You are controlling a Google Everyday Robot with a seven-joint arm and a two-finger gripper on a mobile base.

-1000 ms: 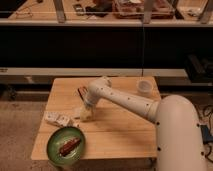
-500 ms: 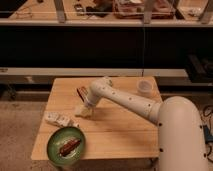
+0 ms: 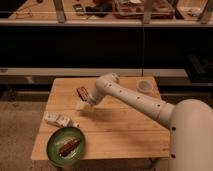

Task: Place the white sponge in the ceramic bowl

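- At the tips of the end effector point(image 3: 85, 101) sits the white sponge point(image 3: 81, 106), a small pale soft-edged pad lifted above the counter point(image 3: 125, 125).
- The end effector is closed, pinching the pad.
- The arm point(image 3: 130, 97) reaches in from the right, its wrist bent downward.
- The ceramic bowl point(image 3: 52, 145), green and glossy, lies nearer the camera and left of the end effector, well apart.
- A crinkled packet point(image 3: 59, 119) lies between them.

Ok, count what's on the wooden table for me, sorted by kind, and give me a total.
Dishes: 2, the green ceramic bowl and a small beige cup
Sponges: 1, the white sponge, at the tip of the shut gripper
Packets: 1, a crinkled white packet
Bars: 2, a brown bar lying in the bowl and another behind the gripper
Total: 6
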